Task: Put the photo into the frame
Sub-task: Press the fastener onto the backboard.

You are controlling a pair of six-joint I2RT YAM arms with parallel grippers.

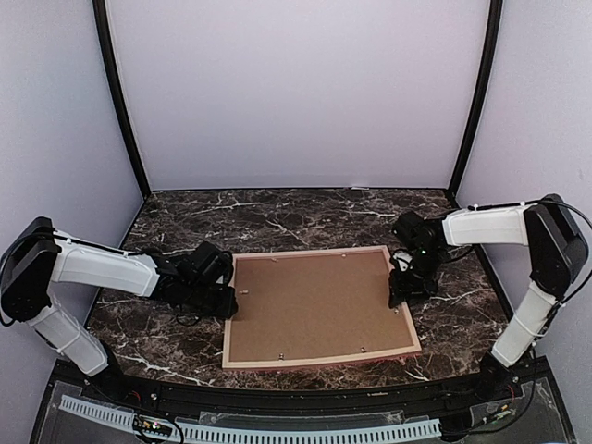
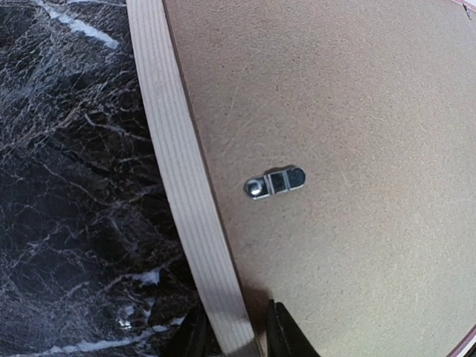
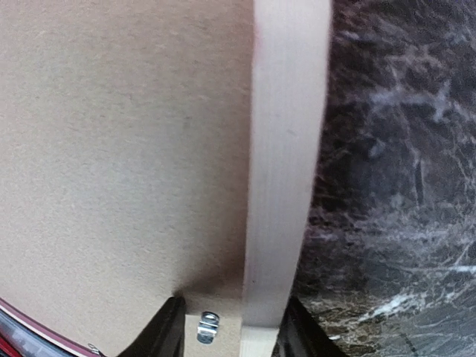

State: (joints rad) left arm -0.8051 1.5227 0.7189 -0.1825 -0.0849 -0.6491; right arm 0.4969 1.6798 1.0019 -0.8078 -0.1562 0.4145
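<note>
From overhead we saw the frame point(image 1: 324, 357) lying face down on the marble table point(image 1: 277, 217), its tan wood back up and the brown backing board point(image 1: 314, 305) seated inside the moulding. We could not see the photo in any view. We judged it might lie beneath the board, but nothing confirmed that.

The left gripper point(image 1: 227, 301) stood at the frame's 9 o'clock edge. In its wrist view the 2 fingers sat close on either side of the wooden rail. We could not tell whether they pinched the rail or merely flanked it. A metal turn clip point(image 2: 274, 181) lay on the board toward 1 o'clock from them.

The right gripper point(image 1: 400, 294) worked the 3 o'clock edge. Its fingers were spread wider than the rail: the outer one was against the moulding's outer side, while the inner one stood off over the board, with a second clip point(image 3: 207, 327) in the gap.

We saw 3 risks:
- A sideways tug from 1 arm alone could skew or slide the frame on the smooth marble.
- Lifting by the thin moulding might pop the board loose if the clips were not turned home.
- A finger closing on a clip could bend it.
</note>
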